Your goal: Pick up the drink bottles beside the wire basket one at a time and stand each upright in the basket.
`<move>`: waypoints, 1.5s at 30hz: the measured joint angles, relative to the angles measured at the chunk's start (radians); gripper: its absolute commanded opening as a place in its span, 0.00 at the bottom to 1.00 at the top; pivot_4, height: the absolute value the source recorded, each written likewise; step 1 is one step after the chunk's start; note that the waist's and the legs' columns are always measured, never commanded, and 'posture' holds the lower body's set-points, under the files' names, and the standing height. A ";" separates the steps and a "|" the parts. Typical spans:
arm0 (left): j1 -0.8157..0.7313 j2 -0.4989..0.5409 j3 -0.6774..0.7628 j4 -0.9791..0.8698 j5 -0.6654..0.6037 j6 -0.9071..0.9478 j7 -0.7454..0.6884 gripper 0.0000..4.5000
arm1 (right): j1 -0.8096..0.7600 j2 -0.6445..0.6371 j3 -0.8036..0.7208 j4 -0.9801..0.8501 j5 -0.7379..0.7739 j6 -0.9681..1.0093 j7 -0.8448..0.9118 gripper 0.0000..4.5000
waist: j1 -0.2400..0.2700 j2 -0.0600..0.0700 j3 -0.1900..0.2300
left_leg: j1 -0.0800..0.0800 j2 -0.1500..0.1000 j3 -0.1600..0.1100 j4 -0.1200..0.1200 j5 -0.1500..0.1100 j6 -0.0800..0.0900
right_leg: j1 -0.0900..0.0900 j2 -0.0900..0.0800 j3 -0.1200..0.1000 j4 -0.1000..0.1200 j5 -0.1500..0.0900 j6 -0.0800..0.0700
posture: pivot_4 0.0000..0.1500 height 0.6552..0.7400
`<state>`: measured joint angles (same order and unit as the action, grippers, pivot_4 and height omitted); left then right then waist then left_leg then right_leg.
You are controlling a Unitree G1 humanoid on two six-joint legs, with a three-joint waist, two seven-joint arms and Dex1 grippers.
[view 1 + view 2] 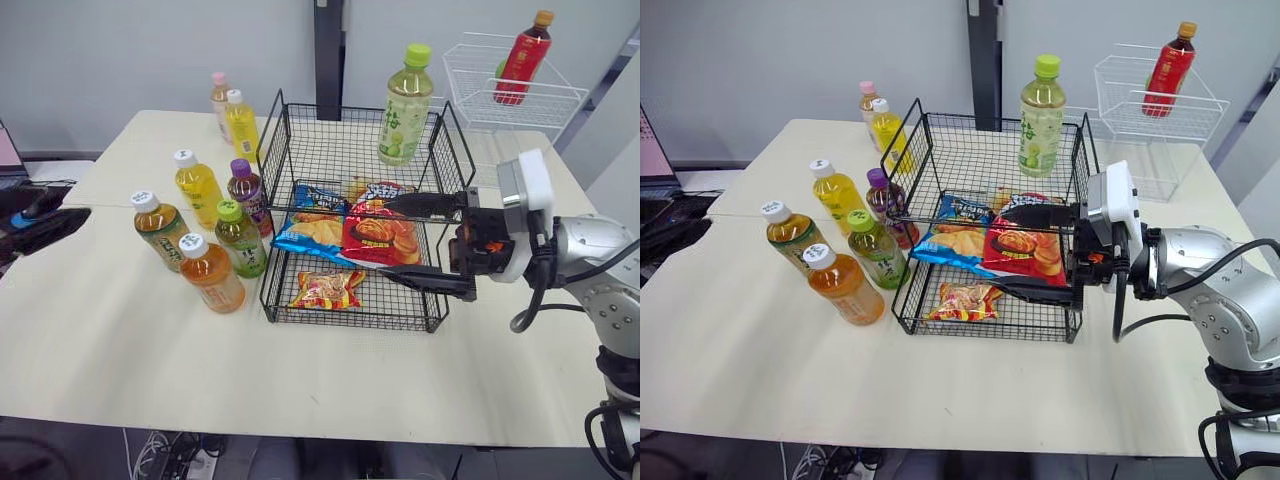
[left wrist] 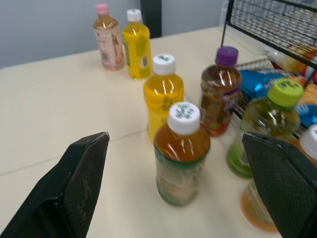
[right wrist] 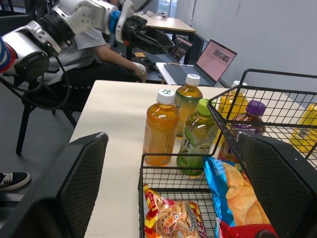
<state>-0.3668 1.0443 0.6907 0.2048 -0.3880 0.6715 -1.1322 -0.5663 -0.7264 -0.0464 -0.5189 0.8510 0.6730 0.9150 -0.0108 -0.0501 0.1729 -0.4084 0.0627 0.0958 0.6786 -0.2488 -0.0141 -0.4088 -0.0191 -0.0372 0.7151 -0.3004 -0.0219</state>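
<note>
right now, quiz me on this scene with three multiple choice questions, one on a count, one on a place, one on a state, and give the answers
1. How many bottles stand on the table beside the black wire basket?
A. five
B. seven
C. nine

2. Where is the red bottle?
A. among the table bottles
B. on the snack bags
C. in the white basket

3. What state is the right gripper in?
A. open, gripping nothing
B. shut on a bottle
C. shut on a snack bag

Answers: 1 B, seven caps can be counted to the robot's left of the basket; 2 C, it leans inside the white wires; 3 A, its two fingers are spread wide apart.
</note>
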 measured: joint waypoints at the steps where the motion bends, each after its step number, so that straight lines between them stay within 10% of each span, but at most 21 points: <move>1: -0.019 -0.005 -0.035 0.021 0.004 -0.015 0.015 0.99 | 0.000 0.003 0.000 -0.007 0.000 0.001 -0.003 1.00 | 0.001 0.000 0.000 | 0.000 0.000 0.000 0.000 0.000 0.000 | 0.000 0.000 0.000 0.000 0.000 0.000 | 1.00 1.00; 15: -0.252 -0.098 -0.361 0.255 0.066 -0.218 0.097 0.99 | 0.005 0.022 0.000 -0.055 0.008 0.030 -0.064 1.00 | 0.002 0.000 0.000 | 0.000 0.000 0.000 -0.001 0.000 0.000 | -0.001 0.000 0.000 0.000 0.000 0.000 | 1.00 1.00; 27: -0.244 -0.100 -0.369 0.239 0.032 -0.198 0.113 0.30 | 0.005 0.022 0.000 -0.075 0.035 0.043 -0.096 1.00 | 0.003 0.000 0.000 | 0.000 0.000 0.000 -0.001 0.000 0.000 | 0.000 0.000 -0.001 -0.001 0.000 0.000 | 1.00 1.00; 45: -0.101 0.059 -0.262 0.054 -0.082 -0.041 0.078 0.30 | 0.053 0.005 -0.011 -0.110 0.026 0.036 -0.141 1.00 | 0.002 0.000 0.001 | -0.001 0.001 -0.001 -0.002 0.000 0.000 | -0.001 0.000 -0.001 -0.003 0.000 0.000 | 1.00 1.00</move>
<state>-0.4680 1.1029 0.4283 0.2586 -0.4700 0.6304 -1.0546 -0.5128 -0.7214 -0.0578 -0.6288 0.8770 0.7093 0.7739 -0.0087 -0.0503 0.1741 -0.4098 0.0632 0.0952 0.6768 -0.2489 -0.0142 -0.4096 -0.0188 -0.0385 0.7123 -0.3005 -0.0217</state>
